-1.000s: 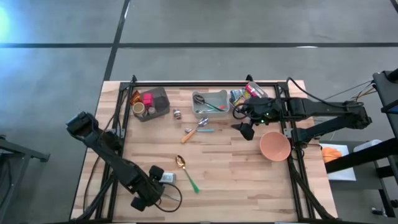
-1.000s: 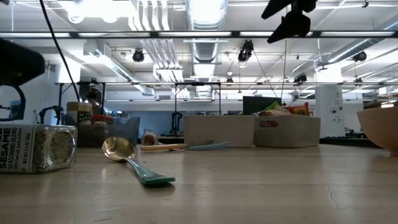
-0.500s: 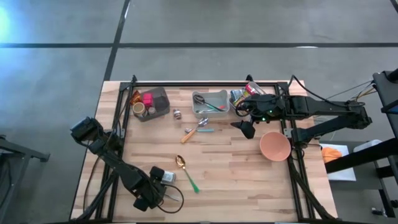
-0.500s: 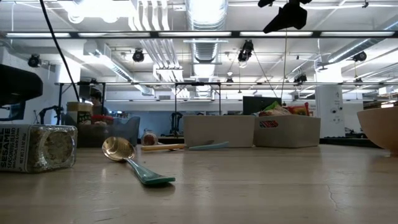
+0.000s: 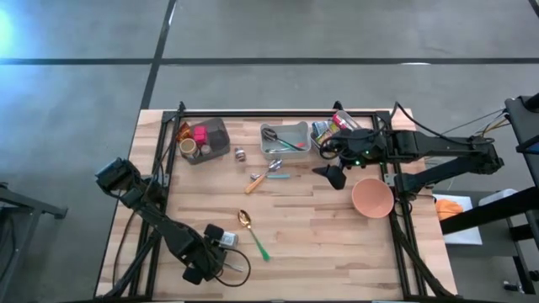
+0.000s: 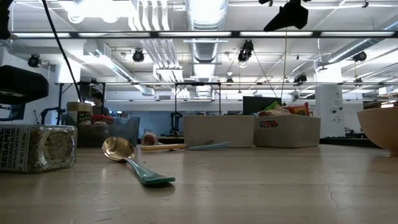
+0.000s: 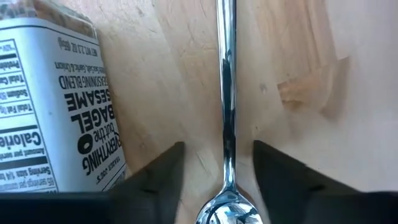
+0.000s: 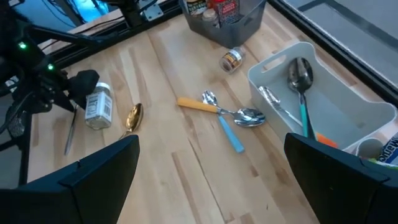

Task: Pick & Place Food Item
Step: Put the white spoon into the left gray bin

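Note:
A clear jar of sesame bagel seasoning [image 7: 56, 106] lies on its side on the wooden table near the front left [image 5: 226, 240] [image 6: 37, 147]. Beside it lies a silver spoon [image 7: 225, 93]. My left gripper [image 7: 218, 147] [image 5: 205, 255] points straight down over that spoon, open, one finger on each side of the handle and clear of it; the jar is just outside one finger. A gold spoon with a green handle [image 5: 251, 232] lies to the jar's right. My right gripper [image 5: 333, 175] hangs open high over the table's far right.
Along the far edge stand a grey bin of jars [image 5: 202, 139], a white tray of cutlery [image 5: 285, 139] and a bin of packets [image 5: 337, 126]. An orange-handled spoon and a blue-handled one lie mid-table. A pink bowl [image 5: 371, 198] sits at the right.
My left gripper has come down toward the table beside the seasoning jar and then kept still. The jar and the spoons have not moved.

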### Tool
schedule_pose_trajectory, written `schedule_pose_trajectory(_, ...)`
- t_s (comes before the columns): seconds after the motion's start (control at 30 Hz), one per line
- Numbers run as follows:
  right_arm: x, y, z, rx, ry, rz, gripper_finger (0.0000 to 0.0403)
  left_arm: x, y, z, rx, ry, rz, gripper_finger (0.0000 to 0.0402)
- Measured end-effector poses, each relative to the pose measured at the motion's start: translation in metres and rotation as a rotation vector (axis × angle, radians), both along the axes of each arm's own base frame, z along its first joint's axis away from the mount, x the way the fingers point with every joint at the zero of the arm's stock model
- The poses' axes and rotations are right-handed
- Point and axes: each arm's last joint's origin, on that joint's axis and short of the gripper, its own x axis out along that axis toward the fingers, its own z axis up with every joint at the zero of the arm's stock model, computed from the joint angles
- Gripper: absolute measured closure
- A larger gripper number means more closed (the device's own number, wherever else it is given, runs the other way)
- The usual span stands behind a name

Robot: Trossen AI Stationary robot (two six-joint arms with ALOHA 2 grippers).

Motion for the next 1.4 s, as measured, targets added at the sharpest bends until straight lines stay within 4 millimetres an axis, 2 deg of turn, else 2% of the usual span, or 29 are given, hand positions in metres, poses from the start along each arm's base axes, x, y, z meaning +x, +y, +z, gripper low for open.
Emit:
schedule_pose_trajectory(0.23, 0.0, 0.003, 0.0, 0.01, -0.001, 0.01, 0.0004, 0.0, -0.001, 0.0, -0.025, 0.011, -0.005, 0.0371)
schedule_pose_trajectory(0.3, 0.0, 0.003, 0.0, 0.015, -0.002, 0.006, 0.0004, 0.0, -0.002, 0.0, -0.044, 0.024, -0.006, 0.0389)
schedule_pose_trajectory(0.6, 0.0, 0.003, 0.0, 0.017, -0.001, 0.004, 0.0004, 0.007, -0.013, 0.01, -0.15, 0.055, -0.003, 0.0398)
schedule_pose_trajectory(0.8, 0.0, 0.003, 0.0, 0.017, 0.0, 0.004, 0.0004, 0.018, -0.022, 0.037, -0.151, 0.037, 0.002, 0.0399)
schedule_pose_trajectory(0.93, 0.0, 0.003, 0.0, 0.017, -0.001, 0.004, 0.0004, 0.021, -0.023, 0.061, -0.075, 0.049, 0.0, 0.04)
schedule_pose_trajectory(1.07, 0.0, 0.003, 0.0, 0.017, 0.0, 0.004, 0.0004, 0.025, -0.017, 0.085, 0.052, 0.02, -0.011, 0.04)
schedule_pose_trajectory(1.2, 0.0, 0.003, 0.0, 0.017, 0.0, 0.004, 0.0004, 0.034, -0.008, 0.103, 0.102, -0.018, -0.039, 0.0401)
schedule_pose_trajectory(1.4, 0.0, 0.003, 0.0, 0.028, -0.002, -0.003, 0.0004, 0.051, 0.026, 0.125, 0.097, -0.107, 0.037, 0.0401)
